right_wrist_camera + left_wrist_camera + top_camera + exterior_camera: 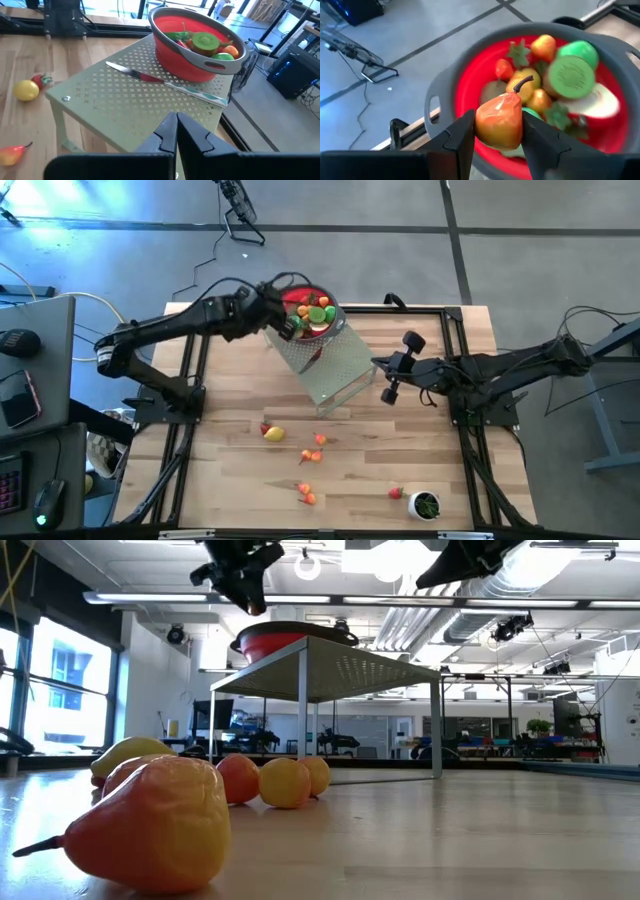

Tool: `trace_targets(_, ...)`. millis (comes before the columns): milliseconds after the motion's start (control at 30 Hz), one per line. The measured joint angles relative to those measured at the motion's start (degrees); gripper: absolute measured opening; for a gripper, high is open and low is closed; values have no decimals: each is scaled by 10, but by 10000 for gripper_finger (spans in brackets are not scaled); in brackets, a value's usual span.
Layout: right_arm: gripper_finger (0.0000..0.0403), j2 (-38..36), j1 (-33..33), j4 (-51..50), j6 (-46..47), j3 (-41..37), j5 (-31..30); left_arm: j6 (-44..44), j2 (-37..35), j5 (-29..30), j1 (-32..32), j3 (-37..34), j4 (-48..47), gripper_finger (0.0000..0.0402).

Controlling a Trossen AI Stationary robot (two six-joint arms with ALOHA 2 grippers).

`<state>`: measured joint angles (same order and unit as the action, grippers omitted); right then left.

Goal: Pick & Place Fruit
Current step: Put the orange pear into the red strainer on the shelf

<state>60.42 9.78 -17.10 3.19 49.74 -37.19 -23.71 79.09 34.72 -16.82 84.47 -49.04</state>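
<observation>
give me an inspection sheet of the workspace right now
surface: light wooden table with a perforated metal stand on it.
job's things: red bowl with grey rim on the stand, holding toy fruit; loose fruit on the wood, including a yellow lemon and small orange pieces.
clutter: silver knife with white-and-green handle on the stand; small white cup with green contents near the front edge.
grippers: left hand over the bowl, shut on an orange-yellow toy pear; right hand shut, empty, beside the stand.
cables: wires on the grey floor.
surroundings: desk with keyboard and mouse at left.

Overhead, table-level and both wrist views share the red bowl (308,308).
</observation>
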Motion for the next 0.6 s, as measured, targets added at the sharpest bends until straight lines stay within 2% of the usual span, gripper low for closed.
trace_targets(133,3,0,-7,0,0,0,0,1,0,-17,-39,0,7,136)
trace_targets(300,3,0,-13,0,0,0,2,-5,13,-71,-77,-1,23,136)
trace_targets(400,2,0,-14,-1,-2,0,3,-5,33,-102,-80,-1,46,136)
trace_targets(600,2,0,-13,-2,-4,0,3,0,69,-109,-79,-1,64,136)
